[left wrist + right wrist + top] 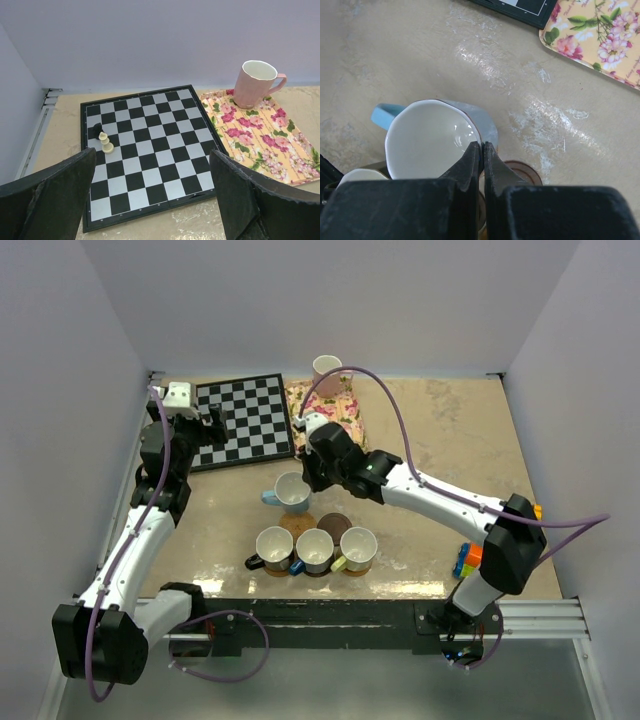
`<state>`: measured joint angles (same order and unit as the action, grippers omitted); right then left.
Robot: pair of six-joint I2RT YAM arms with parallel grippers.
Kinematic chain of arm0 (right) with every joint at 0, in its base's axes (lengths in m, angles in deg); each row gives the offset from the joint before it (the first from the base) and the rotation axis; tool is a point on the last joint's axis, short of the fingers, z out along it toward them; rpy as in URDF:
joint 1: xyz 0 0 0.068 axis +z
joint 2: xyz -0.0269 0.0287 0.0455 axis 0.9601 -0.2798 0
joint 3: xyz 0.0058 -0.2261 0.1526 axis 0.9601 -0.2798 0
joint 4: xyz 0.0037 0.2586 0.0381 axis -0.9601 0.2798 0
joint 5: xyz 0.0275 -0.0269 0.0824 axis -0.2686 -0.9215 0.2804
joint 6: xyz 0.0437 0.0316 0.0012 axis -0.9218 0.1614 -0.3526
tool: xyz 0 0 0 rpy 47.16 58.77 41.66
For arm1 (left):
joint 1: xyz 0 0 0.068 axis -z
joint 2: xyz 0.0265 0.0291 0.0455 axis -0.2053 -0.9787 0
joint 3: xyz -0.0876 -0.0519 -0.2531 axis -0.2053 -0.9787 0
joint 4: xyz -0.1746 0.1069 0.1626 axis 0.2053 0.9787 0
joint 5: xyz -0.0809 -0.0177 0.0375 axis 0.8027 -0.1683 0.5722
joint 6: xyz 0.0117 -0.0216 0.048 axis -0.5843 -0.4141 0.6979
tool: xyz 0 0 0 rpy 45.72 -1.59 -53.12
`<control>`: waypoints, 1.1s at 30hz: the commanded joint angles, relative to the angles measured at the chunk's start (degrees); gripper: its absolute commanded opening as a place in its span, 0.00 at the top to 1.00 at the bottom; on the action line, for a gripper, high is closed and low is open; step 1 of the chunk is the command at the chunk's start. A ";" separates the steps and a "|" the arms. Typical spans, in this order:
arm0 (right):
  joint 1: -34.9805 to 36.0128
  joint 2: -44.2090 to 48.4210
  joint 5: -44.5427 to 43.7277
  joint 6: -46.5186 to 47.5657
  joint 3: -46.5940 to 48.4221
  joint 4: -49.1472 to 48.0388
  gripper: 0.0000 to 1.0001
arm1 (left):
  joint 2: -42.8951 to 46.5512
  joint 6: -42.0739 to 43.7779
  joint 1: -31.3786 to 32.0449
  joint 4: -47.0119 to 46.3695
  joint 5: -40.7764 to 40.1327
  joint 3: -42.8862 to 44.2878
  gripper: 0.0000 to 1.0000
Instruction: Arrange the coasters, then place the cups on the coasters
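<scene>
My right gripper (303, 480) (481, 146) is shut on the rim of the light blue cup (291, 492) (427, 137), one finger inside it and one outside. The cup leans, with its handle to the left. Just in front of it lie an orange-brown coaster (299, 523) and a bare dark brown coaster (334, 525) (524, 170). White cups with black, dark blue (314, 550) and yellow-green (358, 548) handles stand in a row near the front. The pink cup (327, 371) (254, 83) stands on the floral tray (338, 410) (265, 142). My left gripper (213, 426) (152, 195) hangs open over the chessboard's left side, holding nothing.
A chessboard (243, 420) (145, 150) with a few small pieces (103, 138) lies at the back left, next to the tray. Coloured blocks (466, 559) sit by the right arm's base. Grey walls close in the table on three sides.
</scene>
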<state>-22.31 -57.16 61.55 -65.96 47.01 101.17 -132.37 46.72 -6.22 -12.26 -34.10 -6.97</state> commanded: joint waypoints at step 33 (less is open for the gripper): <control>3.40 2.29 -4.00 -6.63 -7.91 -12.99 1.00 | 0.71 -1.55 -0.18 -0.88 0.39 2.25 0.00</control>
<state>-19.36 -56.26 58.89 -70.79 38.20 94.62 -132.37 45.81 -6.22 -12.26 -34.03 -6.97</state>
